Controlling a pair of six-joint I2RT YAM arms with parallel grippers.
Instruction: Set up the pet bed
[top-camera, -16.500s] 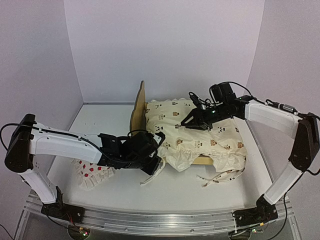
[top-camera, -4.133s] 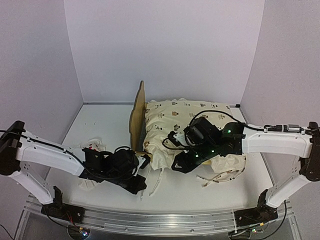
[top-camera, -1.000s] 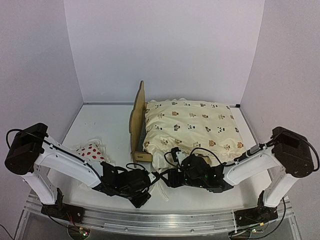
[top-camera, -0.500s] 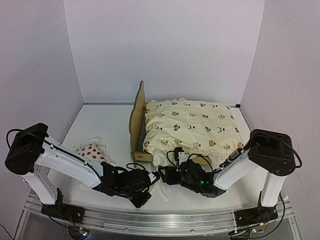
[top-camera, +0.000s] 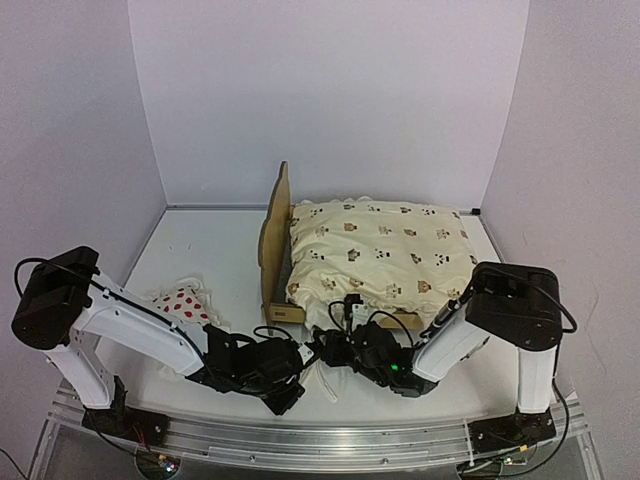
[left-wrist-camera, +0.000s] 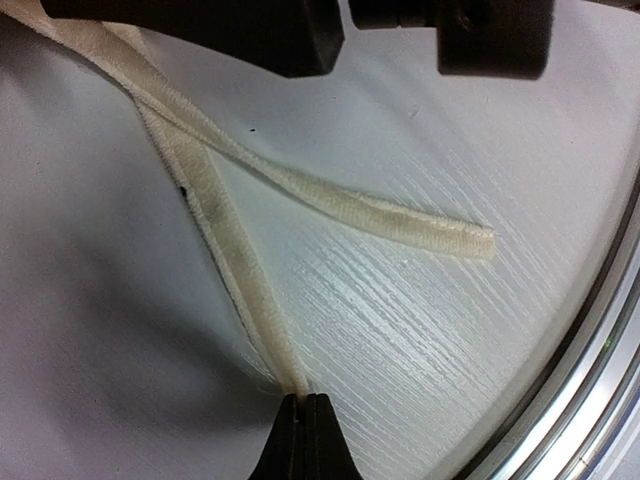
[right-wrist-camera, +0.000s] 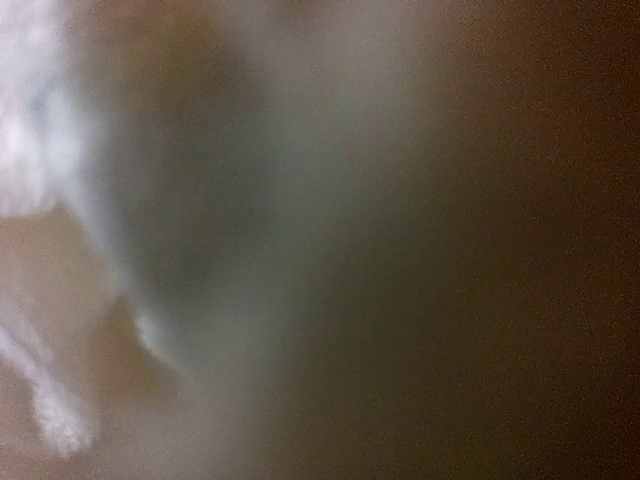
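The bed (top-camera: 273, 230) sits at the middle of the tabletop (top-camera: 200, 245), reaching toward the right edge. Its long axis runs parallel to the near edge, with the headboard upright at the left end and the foot toward the right edge. A cream quilt (top-camera: 385, 250) covers nearly all of it (only the headboard and slivers of the near rail show). A red-dotted pillow (top-camera: 183, 305) lies by the left edge, well apart from the bed.

The tabletop is white, and plain pale walls (top-camera: 330, 90) close in three sides.

At the near edge, the left gripper (left-wrist-camera: 305, 402) has its tips pressed together on the end of a cream strap (left-wrist-camera: 225, 230), and a second strap (left-wrist-camera: 400, 215) crosses it. The right gripper (top-camera: 335, 350) is low beside the straps. Its wrist view is only blur, so I cannot tell how its jaws stand.
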